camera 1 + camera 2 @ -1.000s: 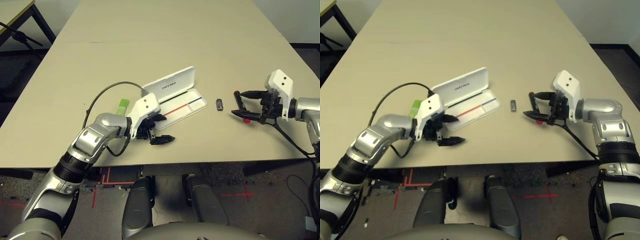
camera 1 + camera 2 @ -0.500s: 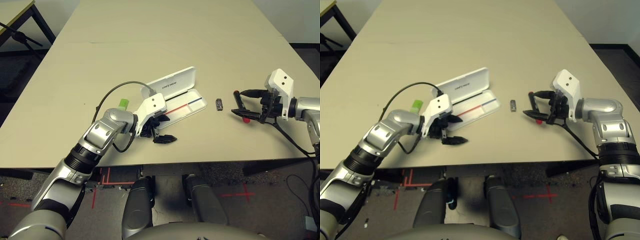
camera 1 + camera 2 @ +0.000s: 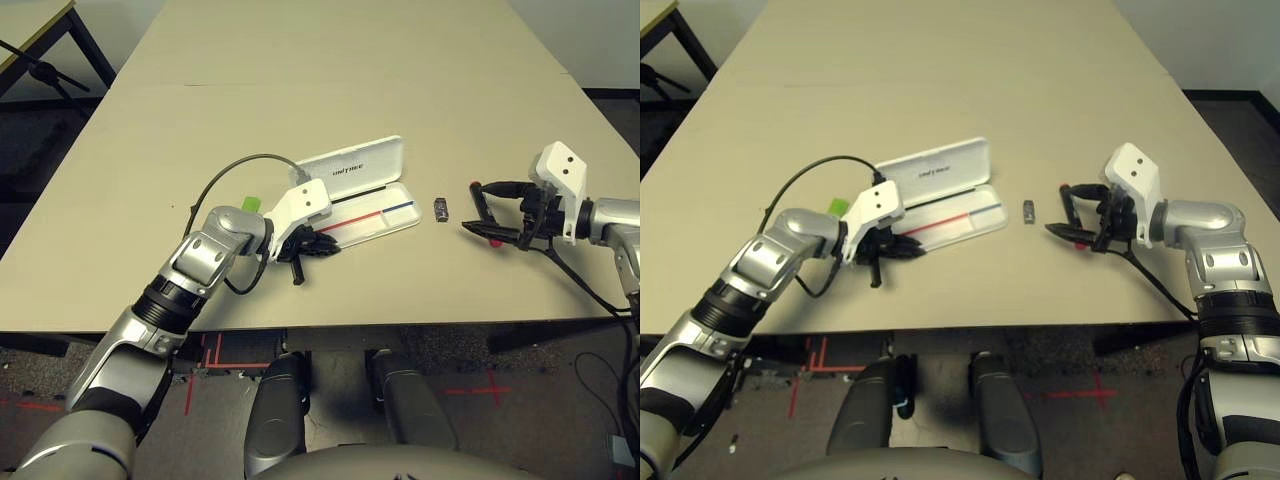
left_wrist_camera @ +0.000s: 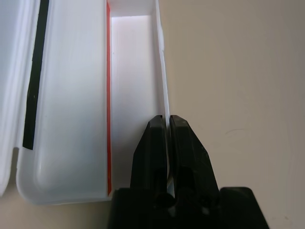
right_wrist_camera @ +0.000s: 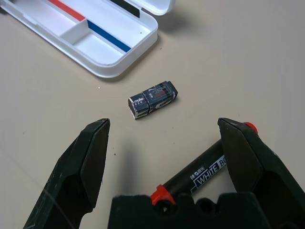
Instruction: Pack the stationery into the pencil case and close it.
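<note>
The white pencil case [image 3: 352, 170] lies open at mid-table, lid up and tray [image 4: 71, 119] bare. My left gripper [image 3: 318, 243] is shut on the tray's front wall near its left end, the thin wall pinched between the fingers [image 4: 155, 143]. The light-green highlighter [image 3: 250, 204] lies behind my left wrist, mostly hidden. The small dark block [image 5: 152, 99] rests on the table right of the case. My right gripper [image 3: 470, 208] is open low over the table, straddling the red-and-black marker pen [image 5: 200, 174], which lies close to one finger.
The beige table [image 3: 330, 70] stretches far back. A black cable [image 3: 225, 180] loops from my left wrist over the table. A dark stand and another table's corner [image 3: 35, 45] are off the far left. The near table edge runs just below both grippers.
My left gripper has moved right to the case's tray and gone from open to shut on its front wall. The right arm and the marker have not moved.
</note>
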Robot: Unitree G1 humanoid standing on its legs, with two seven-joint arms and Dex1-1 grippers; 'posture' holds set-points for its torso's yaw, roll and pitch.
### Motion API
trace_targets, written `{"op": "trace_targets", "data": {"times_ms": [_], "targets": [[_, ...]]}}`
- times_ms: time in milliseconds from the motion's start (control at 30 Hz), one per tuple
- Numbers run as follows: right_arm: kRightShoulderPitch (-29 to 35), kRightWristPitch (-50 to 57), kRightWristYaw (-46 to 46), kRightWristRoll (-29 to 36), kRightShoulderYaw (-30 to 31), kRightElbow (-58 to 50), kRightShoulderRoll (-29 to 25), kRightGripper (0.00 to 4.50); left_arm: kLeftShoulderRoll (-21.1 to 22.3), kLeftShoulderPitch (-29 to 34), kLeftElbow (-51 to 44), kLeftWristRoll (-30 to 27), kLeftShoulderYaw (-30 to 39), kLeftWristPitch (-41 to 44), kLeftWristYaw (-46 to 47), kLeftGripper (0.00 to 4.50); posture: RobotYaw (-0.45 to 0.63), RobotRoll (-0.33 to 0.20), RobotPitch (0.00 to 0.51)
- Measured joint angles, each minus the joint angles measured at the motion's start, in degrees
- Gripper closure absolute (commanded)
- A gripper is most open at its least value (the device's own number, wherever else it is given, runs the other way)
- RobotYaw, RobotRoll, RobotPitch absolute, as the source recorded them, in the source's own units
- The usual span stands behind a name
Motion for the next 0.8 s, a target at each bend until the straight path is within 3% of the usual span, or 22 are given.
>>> {"op": "trace_targets", "data": {"times_ms": [333, 567, 800], "targets": [[-0.2, -0.7, -0.1, 0.0, 0.1, 0.7, 0.1, 0.00, 3.0, -1.0, -0.3, 3.0, 0.1, -6.8, -4.6, 4.46, -0.10, 0.000, 0.175], [-1.4, -2.4, -0.2, -0.5, 0.2, 3.1, 0.8, 0.00, 4.8, 1.5, -0.5, 3.3, 0.1, -14.3, -8.2, 4.46, -0.09, 0.000, 0.173], [-2.4, -3.4, -0.1, -0.9, 0.3, 4.8, 1.1, 0.00, 5.1, 4.4, -2.5, 3.3, 0.4, -16.5, -10.2, 4.46, -0.09, 0.000, 0.173]]}}
